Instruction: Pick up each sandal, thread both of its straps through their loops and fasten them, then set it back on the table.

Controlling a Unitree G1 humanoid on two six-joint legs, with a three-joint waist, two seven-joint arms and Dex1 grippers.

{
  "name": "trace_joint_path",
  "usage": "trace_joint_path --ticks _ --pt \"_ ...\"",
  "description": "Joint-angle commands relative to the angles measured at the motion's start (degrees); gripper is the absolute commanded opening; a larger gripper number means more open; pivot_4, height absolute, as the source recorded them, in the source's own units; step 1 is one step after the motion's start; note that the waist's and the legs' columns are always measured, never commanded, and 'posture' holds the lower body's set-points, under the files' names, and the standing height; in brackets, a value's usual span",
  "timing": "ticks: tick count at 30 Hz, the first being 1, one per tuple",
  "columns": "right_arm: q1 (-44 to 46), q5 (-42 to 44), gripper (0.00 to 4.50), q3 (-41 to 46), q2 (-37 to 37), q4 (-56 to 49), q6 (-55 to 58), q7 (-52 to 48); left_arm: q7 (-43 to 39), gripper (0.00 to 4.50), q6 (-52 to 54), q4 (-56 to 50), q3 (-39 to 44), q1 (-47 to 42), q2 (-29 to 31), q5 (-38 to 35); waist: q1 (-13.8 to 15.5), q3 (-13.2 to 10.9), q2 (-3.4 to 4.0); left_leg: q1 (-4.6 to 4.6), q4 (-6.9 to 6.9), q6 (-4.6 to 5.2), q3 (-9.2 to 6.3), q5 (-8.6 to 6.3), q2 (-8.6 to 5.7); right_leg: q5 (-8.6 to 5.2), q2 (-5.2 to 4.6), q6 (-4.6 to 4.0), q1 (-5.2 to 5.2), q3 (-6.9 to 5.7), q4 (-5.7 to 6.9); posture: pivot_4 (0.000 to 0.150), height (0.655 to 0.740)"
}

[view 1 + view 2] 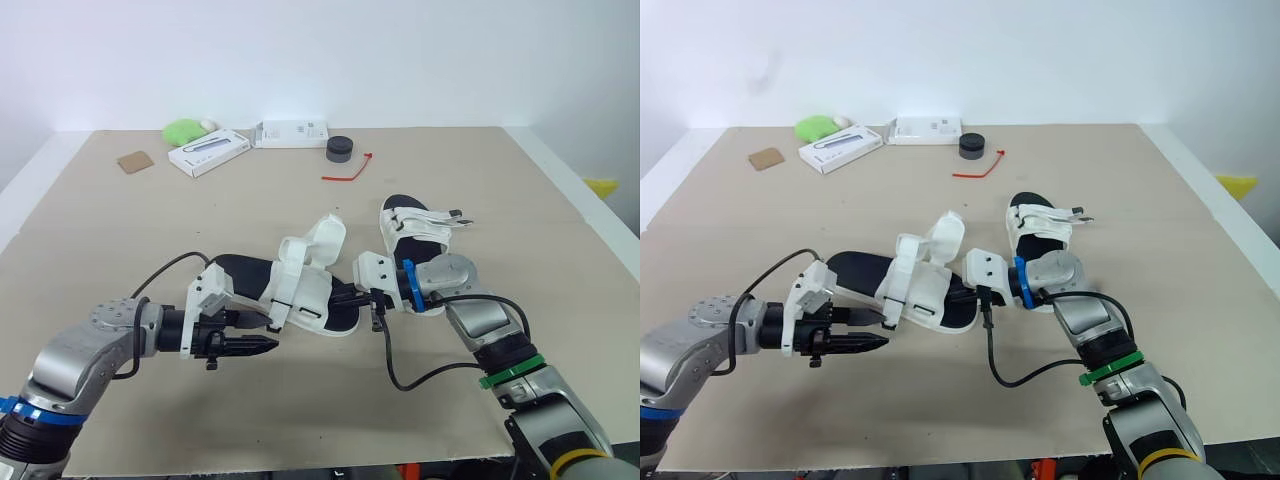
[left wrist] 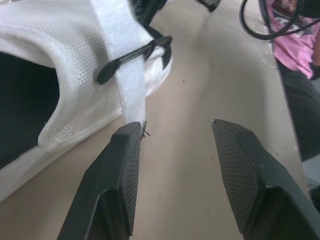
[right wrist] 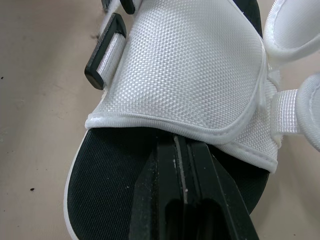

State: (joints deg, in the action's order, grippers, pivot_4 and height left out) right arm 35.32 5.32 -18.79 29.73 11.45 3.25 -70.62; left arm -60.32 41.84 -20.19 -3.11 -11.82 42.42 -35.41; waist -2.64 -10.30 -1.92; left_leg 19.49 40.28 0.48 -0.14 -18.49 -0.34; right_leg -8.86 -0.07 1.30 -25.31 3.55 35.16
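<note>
Here, left claw (image 2: 174,123): we are seeing it hanging low over the table (image 1: 300,420) at the near left, its two fingers partly open and holding nothing, pointing toward the side of the near sandal.
strap (image 2: 122,70): it is hanging down from that sandal's white upper, and its free end is touching the tip of one left finger (image 2: 122,165); we are seeing a black loop (image 2: 135,52) crossing over it higher up.
right claw (image 3: 181,145): we are finding its fingers pressed together, lying on the black footbed (image 3: 100,175) with their tips tucked under the edge of the white flap (image 3: 190,70); we are not able to tell whether they are pinching anything.
buckle (image 3: 104,50): this black piece is sitting just beside the flap, with white webbing running through it.
near sandal (image 1: 300,285): it is lying on the table between the two claws, its white uppers standing up and open.
far sandal (image 1: 415,228): it is lying flat just beyond the right wrist, apart from the near one, a strap end sticking out to the right.
red tie (image 1: 348,172): it is lying farther back, mid-table.
puck (image 1: 340,149): small and black, it is sitting just behind the tie.
box (image 1: 208,152): white, it is lying angled at the far left, near a brown card (image 1: 134,161).
second box (image 1: 292,133): it is lying beside the puck.
green lump (image 1: 183,130): it is sitting at the far edge.
</note>
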Motion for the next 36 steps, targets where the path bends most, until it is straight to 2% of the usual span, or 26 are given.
trace_joint_path --ticks 1,17,30,31,35,36 --pt "-0.9 -1.0 0.0 -0.1 0.8 -0.4 0.6 0.3 1.7 2.31 -2.9 0.1 0.0 -0.2 -1.3 1.7 0.0 0.0 0.0 0.0 0.0 0.0 0.0 0.0 0.0 0.0 -0.01 0.0 0.0 0.0 0.0 0.15 0.74" --pt "-1.1 -0.8 0.0 -0.2 1.0 -1.1 1.3 0.1 2.1 2.31 -2.8 -1.5 3.3 0.6 -0.2 0.3 0.0 0.0 0.0 0.01 0.0 0.0 0.0 0.0 -0.01 0.0 -0.03 0.0 0.0 -0.01 -0.01 0.15 0.74" --pt "-0.6 -1.0 0.0 -0.4 0.7 -0.8 1.4 0.2 4.0 2.31 -0.6 -1.6 -1.9 1.7 -2.8 0.9 0.0 0.0 0.0 0.01 0.0 0.0 -0.01 0.0 -0.01 0.0 -0.03 0.0 0.0 -0.02 -0.01 0.15 0.74" --pt "-0.6 -1.0 0.0 -0.3 0.8 -0.9 1.4 0.2 3.9 1.79 0.2 -1.9 -1.6 1.9 -2.7 0.1 0.0 0.0 0.0 0.01 0.0 0.0 -0.01 0.0 -0.01 0.0 -0.03 0.0 0.0 -0.02 -0.01 0.15 0.74" --pt "-0.8 -1.0 0.0 -0.3 0.8 -1.1 1.4 0.2 3.9 0.19 1.0 -1.9 -0.5 2.3 -2.5 -0.5 0.0 0.0 0.0 0.01 0.0 0.0 -0.01 0.0 -0.01 0.0 -0.03 0.01 0.0 -0.02 -0.01 0.15 0.74" --pt "-0.8 -1.0 0.0 -0.3 0.8 -1.1 1.4 0.3 3.8 0.04 1.2 -1.9 -0.3 2.4 -2.4 -0.7 0.0 0.0 0.0 0.01 0.0 0.0 -0.01 0.0 -0.01 0.0 -0.03 0.0 0.0 -0.02 -0.01 0.15 0.74"
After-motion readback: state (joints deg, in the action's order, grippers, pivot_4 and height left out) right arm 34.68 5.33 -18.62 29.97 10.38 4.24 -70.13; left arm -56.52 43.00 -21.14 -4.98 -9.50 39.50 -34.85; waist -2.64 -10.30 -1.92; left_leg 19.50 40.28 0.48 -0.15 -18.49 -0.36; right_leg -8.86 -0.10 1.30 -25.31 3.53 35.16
